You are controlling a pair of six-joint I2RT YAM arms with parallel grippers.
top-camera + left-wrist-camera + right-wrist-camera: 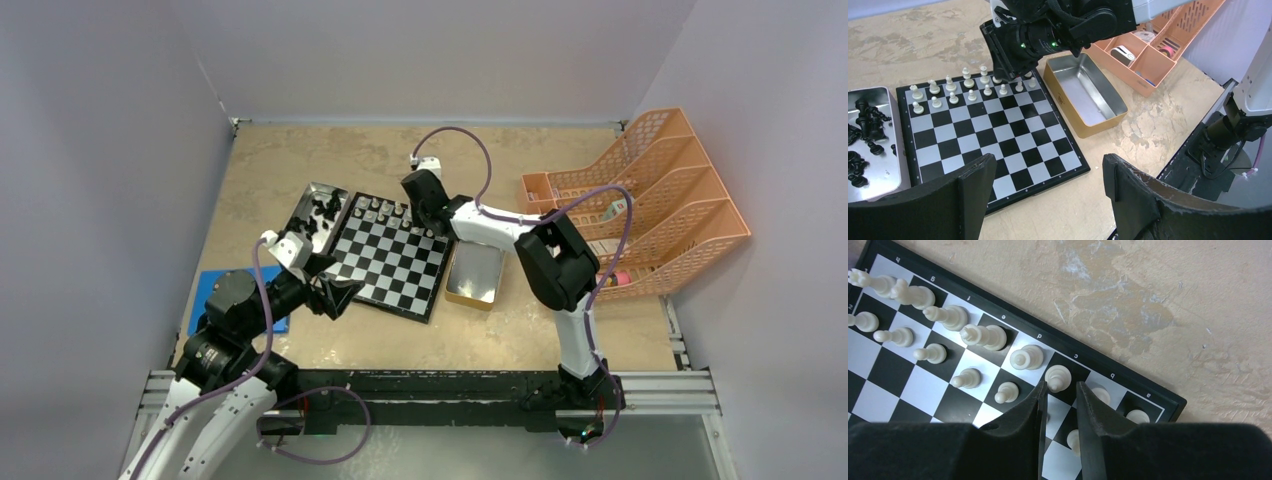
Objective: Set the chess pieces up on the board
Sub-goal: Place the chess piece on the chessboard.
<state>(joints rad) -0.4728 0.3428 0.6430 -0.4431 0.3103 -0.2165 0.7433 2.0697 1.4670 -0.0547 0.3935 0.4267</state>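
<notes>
One board (998,130) lies in the middle of the worktop (270,160). The white pieces (953,98) stand in two rows along its far edge, eight in each row. The black pieces (868,120) lie in a heap in one silver tray (883,165) just beside the board's left edge; I cannot count them. One gold tin (1083,95) sits by the board's right edge. The right pincer (1062,387) is open a little, with its tips on either side of one white piece in the back row. The left pincer (1048,165) is wide open and holds nothing. It hangs by the board's near left corner.
</notes>
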